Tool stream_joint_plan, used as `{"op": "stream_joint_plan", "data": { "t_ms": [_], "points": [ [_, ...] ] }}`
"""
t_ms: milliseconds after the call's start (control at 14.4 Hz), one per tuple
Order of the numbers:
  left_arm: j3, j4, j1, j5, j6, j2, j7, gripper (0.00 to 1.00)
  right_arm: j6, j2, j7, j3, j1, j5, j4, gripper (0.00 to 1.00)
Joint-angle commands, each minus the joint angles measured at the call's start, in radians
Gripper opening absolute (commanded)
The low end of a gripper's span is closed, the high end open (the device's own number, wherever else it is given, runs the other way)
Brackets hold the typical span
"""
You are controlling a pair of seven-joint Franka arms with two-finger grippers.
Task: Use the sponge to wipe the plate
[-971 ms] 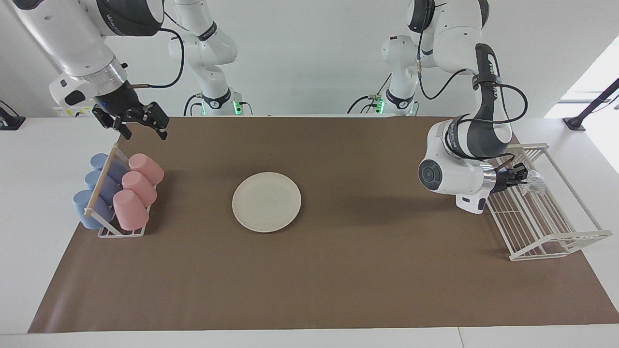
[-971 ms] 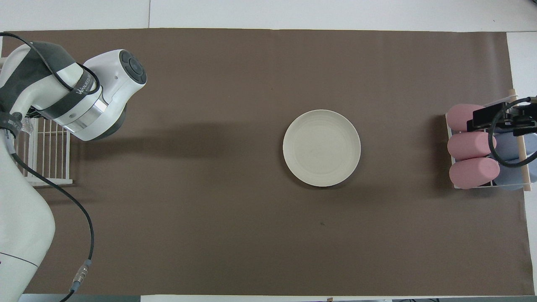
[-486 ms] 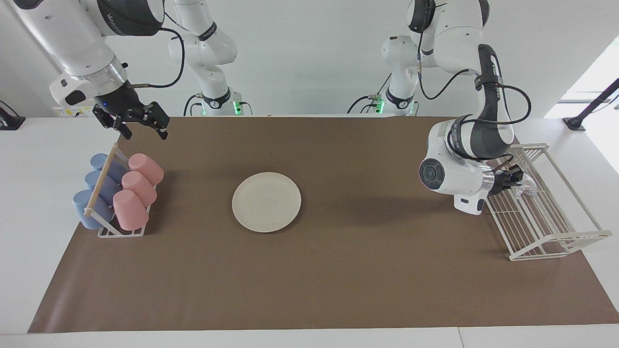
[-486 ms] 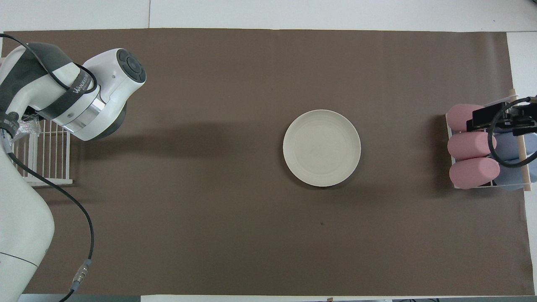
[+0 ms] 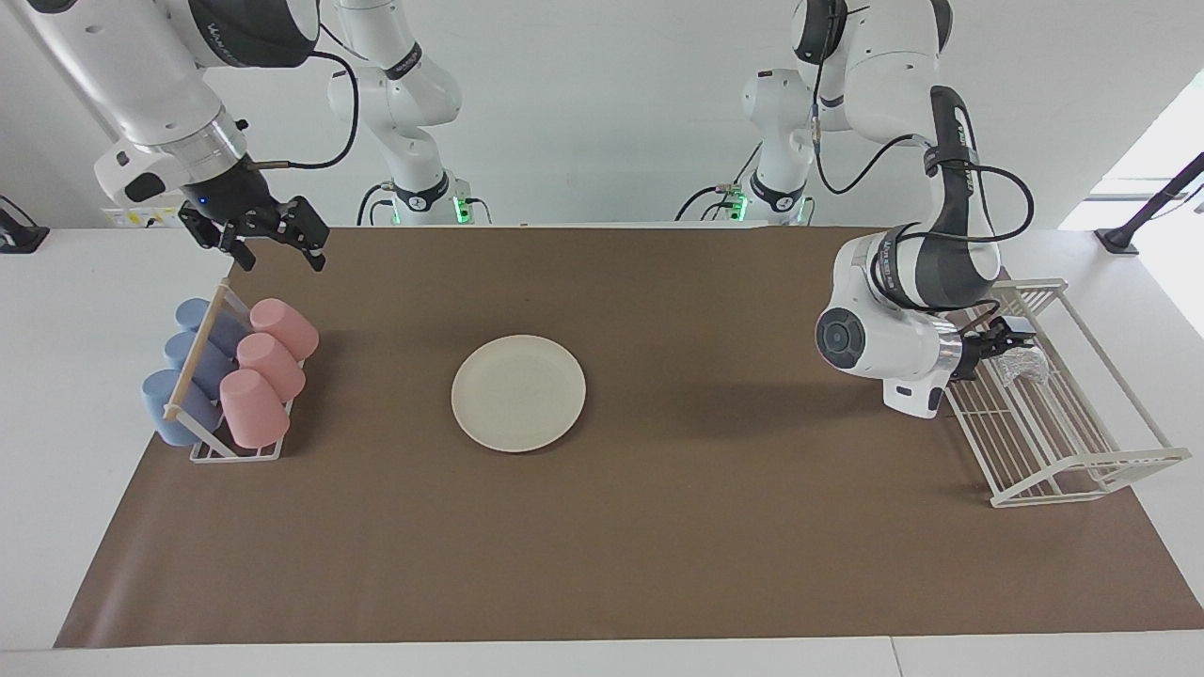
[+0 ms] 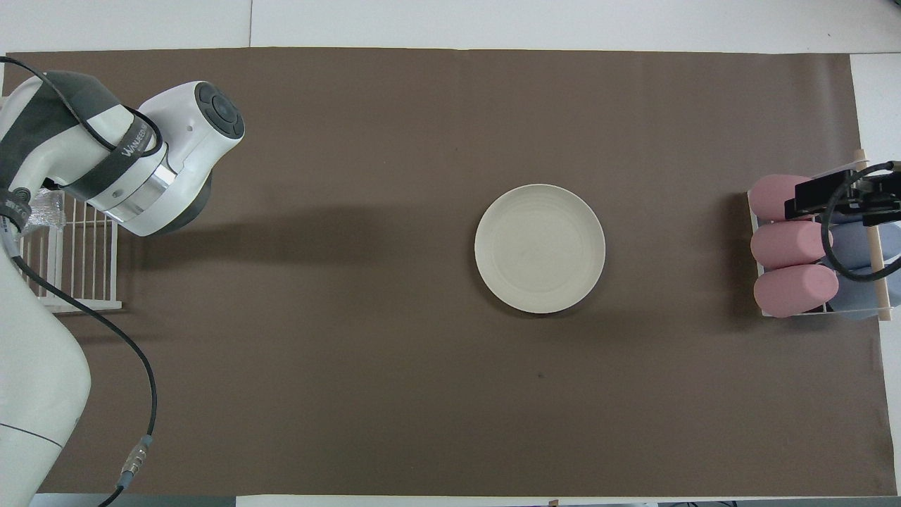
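The cream-white plate (image 5: pixel 518 393) lies flat on the brown mat, about midway along the table; it also shows in the overhead view (image 6: pixel 539 248). The crinkled silvery sponge (image 5: pixel 1023 367) is in the white wire rack (image 5: pixel 1063 442) at the left arm's end, and peeks out beside the arm in the overhead view (image 6: pixel 43 210). My left gripper (image 5: pixel 1002 340) reaches sideways into the rack, right at the sponge; the arm hides it from above. My right gripper (image 5: pixel 277 246) waits, open and empty, in the air over the cup rack's end nearer the robots.
A small cup rack (image 5: pixel 226 376) at the right arm's end holds three pink cups (image 5: pixel 254 395) and blue cups (image 5: pixel 174 395) lying on their sides. The brown mat (image 5: pixel 658 545) covers most of the table. The left arm's bulky wrist (image 6: pixel 176 162) hangs beside the wire rack.
The left arm's wrist moved sideways a little and the sponge shifted slightly in the rack beside the gripper. The plate and the right arm have hardly moved.
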Motion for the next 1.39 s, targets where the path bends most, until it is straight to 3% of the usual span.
{"op": "stream_joint_plan", "data": {
  "t_ms": [0, 208, 555, 763, 971, 1179, 1318],
  "points": [
    [-0.005, 0.007, 0.011, -0.009, 0.014, 0.005, -0.009, 1.00, 0.005, 0.005, -0.062, 0.001, -0.016, -0.018, 0.010, 1.00],
    [-0.014, 0.030, 0.052, -0.120, 0.046, -0.027, 0.030, 1.00, 0.005, 0.005, -0.062, 0.001, -0.016, -0.018, 0.009, 1.00],
    [-0.002, 0.063, 0.130, -0.603, 0.089, -0.215, 0.232, 1.00, -0.001, 0.005, -0.062, 0.000, -0.016, -0.018, 0.010, 1.00],
    [-0.002, 0.002, 0.205, -0.902, 0.080, -0.370, 0.281, 1.00, -0.002, 0.005, -0.064, 0.000, -0.016, -0.018, 0.010, 1.00],
    [0.000, -0.109, 0.195, -0.963, 0.011, -0.513, 0.355, 1.00, -0.003, 0.005, -0.064, 0.000, -0.015, -0.020, 0.010, 1.00],
    [0.003, -0.054, 0.166, -1.013, 0.002, -0.499, 0.347, 1.00, -0.006, 0.005, -0.065, 0.000, -0.015, -0.026, 0.010, 1.00],
    [0.003, 0.064, 0.164, -1.075, -0.123, -0.446, 0.353, 1.00, -0.006, 0.005, -0.065, 0.000, -0.015, -0.026, 0.010, 1.00]
  ]
}}
